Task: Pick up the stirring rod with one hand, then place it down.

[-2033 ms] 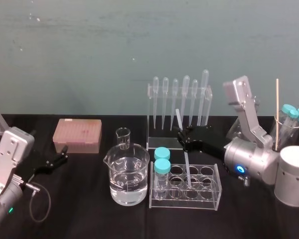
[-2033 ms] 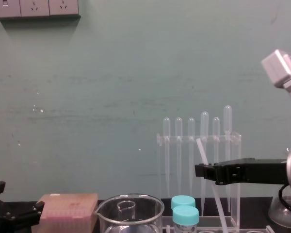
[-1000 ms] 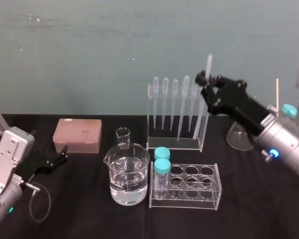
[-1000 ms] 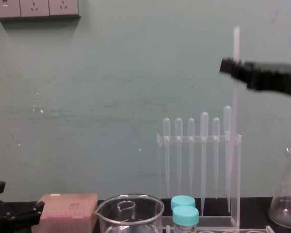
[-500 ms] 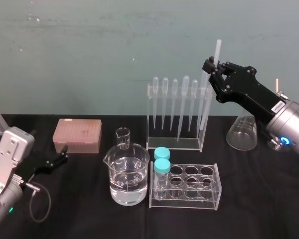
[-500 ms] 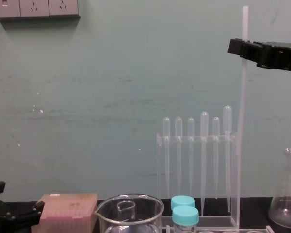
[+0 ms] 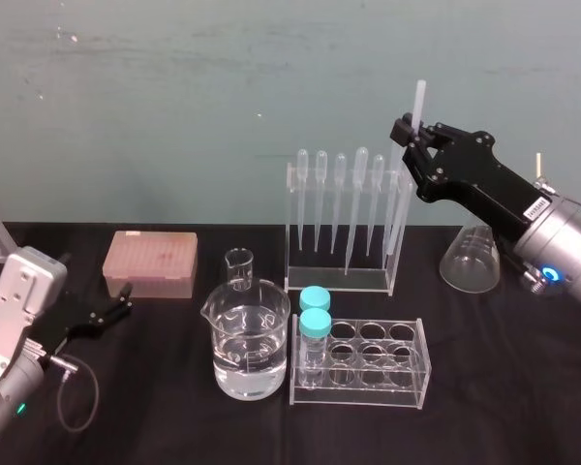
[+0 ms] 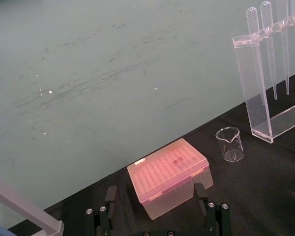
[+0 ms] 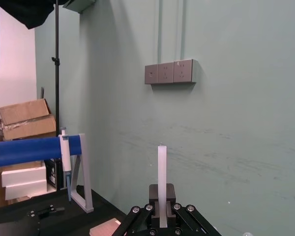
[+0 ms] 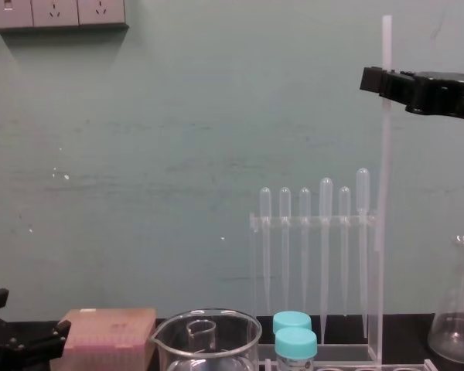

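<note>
While pipettes (image 7: pixel 340 199) sit racked, the stirring rod (image 10: pixel 385 154) hangs.

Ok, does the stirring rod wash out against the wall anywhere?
Chest view: the stirring rod is a pale line on the green wall below the right tool, fading where it overlaps the pipette rack. Right wrist view: it stands bright white. Head view: its lower part blends into the rack; the left tool sits dark against the black table.
</note>
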{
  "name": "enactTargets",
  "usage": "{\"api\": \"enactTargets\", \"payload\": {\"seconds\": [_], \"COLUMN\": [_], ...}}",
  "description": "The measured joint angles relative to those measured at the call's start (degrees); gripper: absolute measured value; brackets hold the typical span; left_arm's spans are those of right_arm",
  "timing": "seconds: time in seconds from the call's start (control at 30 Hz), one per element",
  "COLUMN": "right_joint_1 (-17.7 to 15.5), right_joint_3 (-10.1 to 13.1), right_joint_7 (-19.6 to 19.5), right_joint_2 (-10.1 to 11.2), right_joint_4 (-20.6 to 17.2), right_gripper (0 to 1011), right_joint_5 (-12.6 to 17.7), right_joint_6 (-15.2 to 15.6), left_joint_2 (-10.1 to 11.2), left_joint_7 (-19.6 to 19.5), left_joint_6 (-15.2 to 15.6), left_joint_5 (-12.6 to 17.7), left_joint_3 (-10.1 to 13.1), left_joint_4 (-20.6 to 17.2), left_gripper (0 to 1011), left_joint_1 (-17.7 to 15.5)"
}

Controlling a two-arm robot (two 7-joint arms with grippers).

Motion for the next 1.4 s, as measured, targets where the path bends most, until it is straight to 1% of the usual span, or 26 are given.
{"api": "enactTargets", "payload": {"seconds": [1.4], "right_joint_1": [0.5], "right_joint_3": [-1.21], "right_joint_7": [-0.08], "right_joint_2": [-0.52], "right_joint_4": [0.86], "right_gripper": [69], "right_joint_5": [-0.67], "right_joint_6": [0.05], "left_joint_2": [0.0], "left_joint_7": [0.0], "left_joint_6": [0.0], "left_joint_5": [0.0], "left_joint_3": [0.0], "left_joint_4": [0.0], "left_gripper": [1000], "left_joint_1": [0.0]}}
